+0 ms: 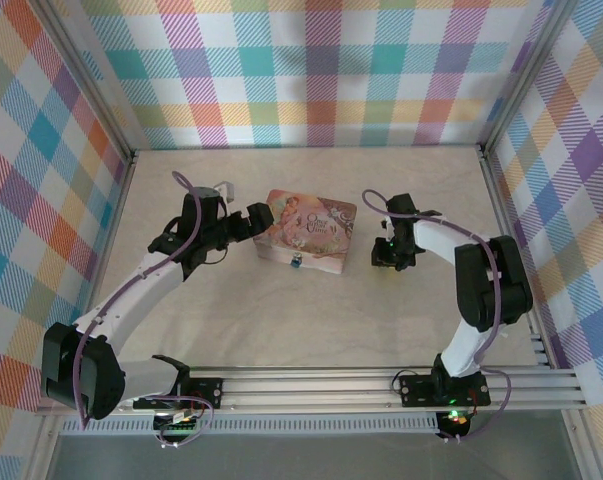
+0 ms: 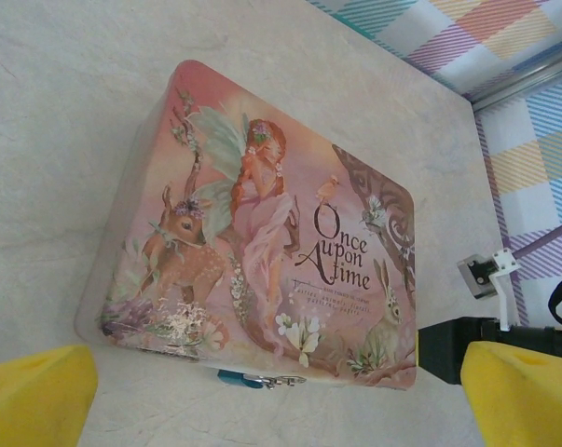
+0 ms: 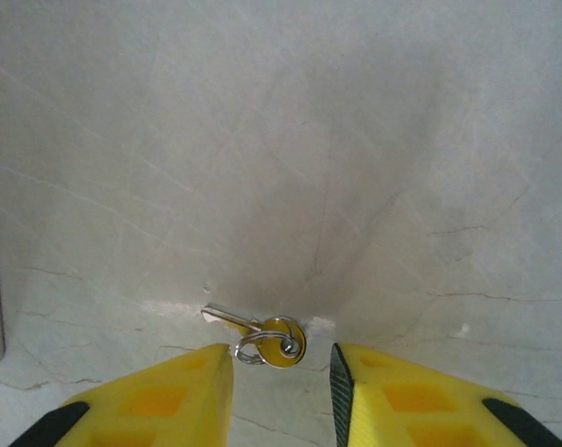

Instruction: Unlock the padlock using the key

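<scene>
From where I stand, the pink tin point(image 1: 306, 233) sits about mid-worktop point(image 1: 311, 320), its lid painted with a fairy, a deer and a rabbit. The padlock point(image 1: 295, 262) hangs at the tin's 6 o'clock edge, the side facing the arm bases. In the left wrist view the padlock point(image 2: 248, 379) shows as a tiny blue body with a silvery bit of metal, right against the lower rim of the tin point(image 2: 262, 214). The left hand point(image 1: 253, 224) is at the tin's 9 o'clock, just beside its edge. Its yellow fingers point(image 2: 34, 396) are spread as wide as they go, and they grasp nothing. The right hand point(image 1: 391, 252) is at the tin's 3 o'clock, near it but apart, lowered close to the worktop. In its own camera the key point(image 3: 260, 333) lies flat on the pale marbled surface. It has a yellow head and a wire ring through it, with its blade pointing to about 10 o'clock. The right hand point(image 3: 282, 368) straddles the head, one finger at 9 o'clock and one at 3 o'clock. The fingers are narrowed but still parted: the ring lies against the 9 o'clock finger, bare worktop shows beside the 3 o'clock one, and the key is not pinched.
</scene>
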Robot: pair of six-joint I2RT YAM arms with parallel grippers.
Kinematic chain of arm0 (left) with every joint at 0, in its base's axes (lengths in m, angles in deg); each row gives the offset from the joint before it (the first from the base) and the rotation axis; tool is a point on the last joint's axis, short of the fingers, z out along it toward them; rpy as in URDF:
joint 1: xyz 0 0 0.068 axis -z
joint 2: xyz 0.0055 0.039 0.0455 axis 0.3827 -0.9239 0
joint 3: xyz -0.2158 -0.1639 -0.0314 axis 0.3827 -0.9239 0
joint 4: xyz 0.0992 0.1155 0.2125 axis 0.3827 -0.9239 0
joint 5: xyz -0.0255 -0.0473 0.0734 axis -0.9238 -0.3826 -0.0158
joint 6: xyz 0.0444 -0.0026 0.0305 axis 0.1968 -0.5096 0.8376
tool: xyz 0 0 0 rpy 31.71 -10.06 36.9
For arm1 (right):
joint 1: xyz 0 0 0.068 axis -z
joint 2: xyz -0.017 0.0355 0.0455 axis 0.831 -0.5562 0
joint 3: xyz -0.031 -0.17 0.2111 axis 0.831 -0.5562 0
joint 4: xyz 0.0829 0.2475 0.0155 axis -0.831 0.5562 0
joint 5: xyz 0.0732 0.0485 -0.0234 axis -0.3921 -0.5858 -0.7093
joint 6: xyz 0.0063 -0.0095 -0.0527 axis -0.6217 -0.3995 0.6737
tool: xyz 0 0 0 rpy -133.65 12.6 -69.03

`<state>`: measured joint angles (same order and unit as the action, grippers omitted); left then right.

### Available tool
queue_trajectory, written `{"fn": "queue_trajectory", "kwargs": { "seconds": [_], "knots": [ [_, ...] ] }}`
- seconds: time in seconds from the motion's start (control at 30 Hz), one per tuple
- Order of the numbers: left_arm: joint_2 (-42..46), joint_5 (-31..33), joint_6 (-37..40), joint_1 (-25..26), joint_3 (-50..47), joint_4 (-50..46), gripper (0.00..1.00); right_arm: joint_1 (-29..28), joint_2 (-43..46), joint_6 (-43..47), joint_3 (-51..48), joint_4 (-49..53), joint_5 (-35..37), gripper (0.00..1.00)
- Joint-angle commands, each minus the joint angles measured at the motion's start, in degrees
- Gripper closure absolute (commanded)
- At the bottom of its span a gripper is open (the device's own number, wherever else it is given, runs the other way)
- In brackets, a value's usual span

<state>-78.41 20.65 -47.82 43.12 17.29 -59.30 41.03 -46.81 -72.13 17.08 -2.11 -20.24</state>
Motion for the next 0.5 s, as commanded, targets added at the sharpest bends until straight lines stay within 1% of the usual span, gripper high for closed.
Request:
{"fn": "queue_trajectory", "kwargs": {
  "seconds": [0.0,0.3,0.47],
  "knots": [
    [0.3,0.0,-0.6,0.3,0.1,-0.3,0.00,0.1,-1.1,0.1,1.7,0.7,0.2,0.68],
    [0.3,0.0,-0.6,0.3,0.1,-0.8,0.00,0.1,-3.0,0.1,2.7,0.3,-0.3,0.78],
    [0.3,0.0,-0.6,0.3,0.1,-1.0,0.00,0.1,-3.9,0.0,2.4,0.4,-0.5,0.81]
  ]
}}
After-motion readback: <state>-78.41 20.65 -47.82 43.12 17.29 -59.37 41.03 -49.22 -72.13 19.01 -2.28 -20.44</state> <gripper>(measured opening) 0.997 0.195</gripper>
